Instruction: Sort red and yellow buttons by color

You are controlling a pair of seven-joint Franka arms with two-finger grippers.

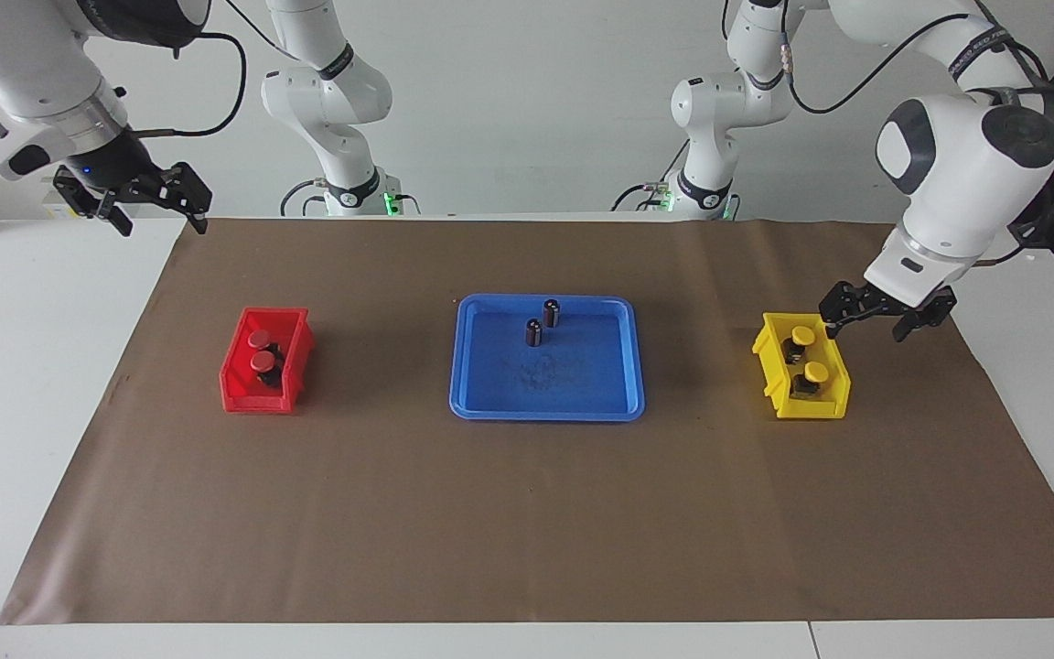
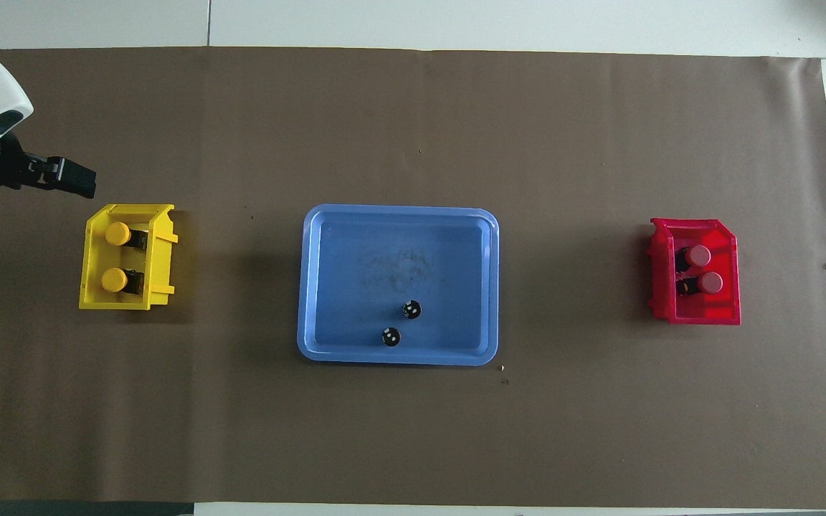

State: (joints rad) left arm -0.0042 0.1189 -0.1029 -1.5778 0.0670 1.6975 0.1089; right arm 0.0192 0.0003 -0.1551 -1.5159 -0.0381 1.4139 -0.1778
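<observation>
Two yellow buttons point(image 1: 803, 354) sit in a yellow bin point(image 1: 776, 380) near the left arm's edge of the counter point(image 1: 527, 513). Two red buttons point(image 1: 261, 351) sit in a red bin point(image 1: 236, 389) near the right arm's edge. The left gripper point(image 1: 875, 311) hangs well clear of the yellow bin's rim, fingers spread and empty. The right gripper point(image 1: 147, 206) waits with fingers spread over the counter corner nearest its own base. The sorting looks finished. The likeliest mishap is the left gripper dipping or swinging low, clipping the rim and tipping the light bin. Two dark cylinders point(image 1: 543, 322) stand in the blue tray point(image 1: 545, 409) mid-counter.
</observation>
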